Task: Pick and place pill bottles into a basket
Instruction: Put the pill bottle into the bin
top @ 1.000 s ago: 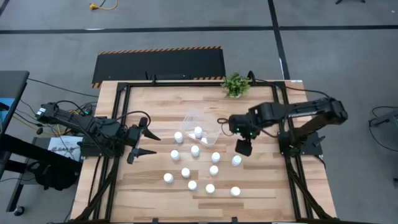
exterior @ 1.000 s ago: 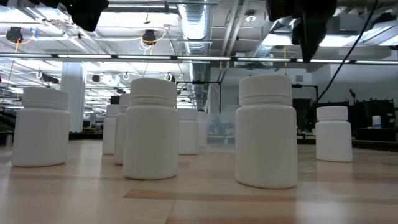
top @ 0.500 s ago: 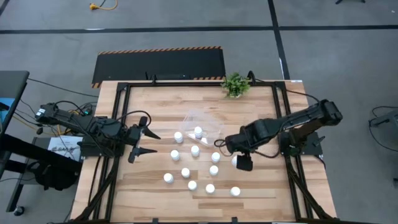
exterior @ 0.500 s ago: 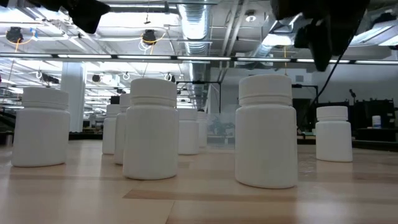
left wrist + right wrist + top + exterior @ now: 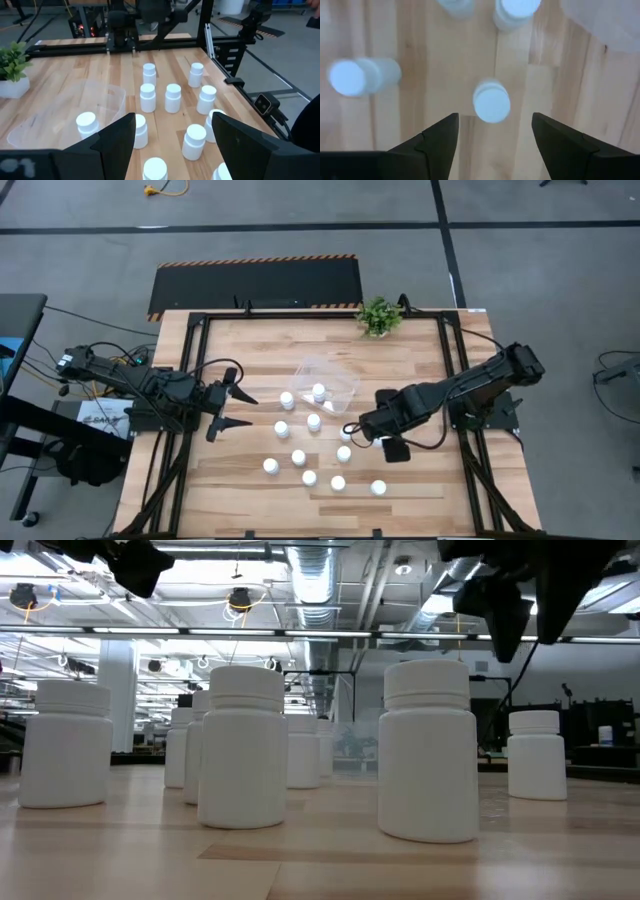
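1. I see the wooden worktop (image 5: 250,350) inside a black frame, with both arms reaching in from its two sides.
2. The right arm extends from the right edge toward the middle. Its end effector (image 5: 352,432) hangs over the cluster of pill bottles, near the right-hand members of the group. In the right wrist view its fingers (image 5: 440,137) stand apart, with one white-capped bottle (image 5: 491,101) directly below the gap between them. I see no contact with that bottle.
3. The left arm waits at the left side of the worktop. Its end effector (image 5: 235,408) points toward the bottles, fingers spread apart and holding nothing; the left wrist view confirms the gap.
4. The basket (image 5: 345,383) is a clear tub resting near the middle of the worktop, on the far side of the bottle cluster. It holds one bottle (image 5: 319,391) that I can make out; the left wrist view shows the same one (image 5: 86,123) inside the clear wall (image 5: 112,97).
5. The potted plant (image 5: 379,316) stands at the far edge, well apart from the basket.
6. The pill bottles (image 5: 298,457) stand upright on the bare worktop, spread between the basket and the near edge. In the low view they appear as white cylinders (image 5: 241,745) with the dark arms above them.
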Robot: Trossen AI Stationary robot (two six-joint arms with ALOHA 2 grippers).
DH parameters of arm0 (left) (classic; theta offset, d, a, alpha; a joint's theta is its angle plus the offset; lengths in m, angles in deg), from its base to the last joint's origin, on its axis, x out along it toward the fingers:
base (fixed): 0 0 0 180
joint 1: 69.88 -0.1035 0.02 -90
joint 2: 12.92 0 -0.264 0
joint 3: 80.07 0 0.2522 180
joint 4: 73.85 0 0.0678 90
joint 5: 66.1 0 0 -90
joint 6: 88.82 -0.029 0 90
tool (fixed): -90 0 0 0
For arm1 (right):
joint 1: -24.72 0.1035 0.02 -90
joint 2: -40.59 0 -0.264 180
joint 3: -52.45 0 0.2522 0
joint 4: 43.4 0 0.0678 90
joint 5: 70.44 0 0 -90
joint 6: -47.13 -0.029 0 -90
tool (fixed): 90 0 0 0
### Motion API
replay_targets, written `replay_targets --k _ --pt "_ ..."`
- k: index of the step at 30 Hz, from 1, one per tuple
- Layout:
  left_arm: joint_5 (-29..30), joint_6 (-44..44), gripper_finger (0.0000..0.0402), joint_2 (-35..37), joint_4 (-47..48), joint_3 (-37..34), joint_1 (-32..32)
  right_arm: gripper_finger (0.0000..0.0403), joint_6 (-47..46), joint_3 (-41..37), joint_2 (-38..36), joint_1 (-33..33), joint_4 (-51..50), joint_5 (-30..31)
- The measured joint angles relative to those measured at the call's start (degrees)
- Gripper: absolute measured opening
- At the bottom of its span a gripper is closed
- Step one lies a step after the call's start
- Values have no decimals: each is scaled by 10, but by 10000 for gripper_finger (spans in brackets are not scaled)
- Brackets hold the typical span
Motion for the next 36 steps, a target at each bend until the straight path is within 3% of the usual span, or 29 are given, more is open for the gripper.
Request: replay_targets --k 5,36 --pt "-5 0 251 0 0 0 0 245 36 0 0 0 -2 7" --pt "-9 9 251 0 9 0 0 245 36 0 27 -4 2 -7"
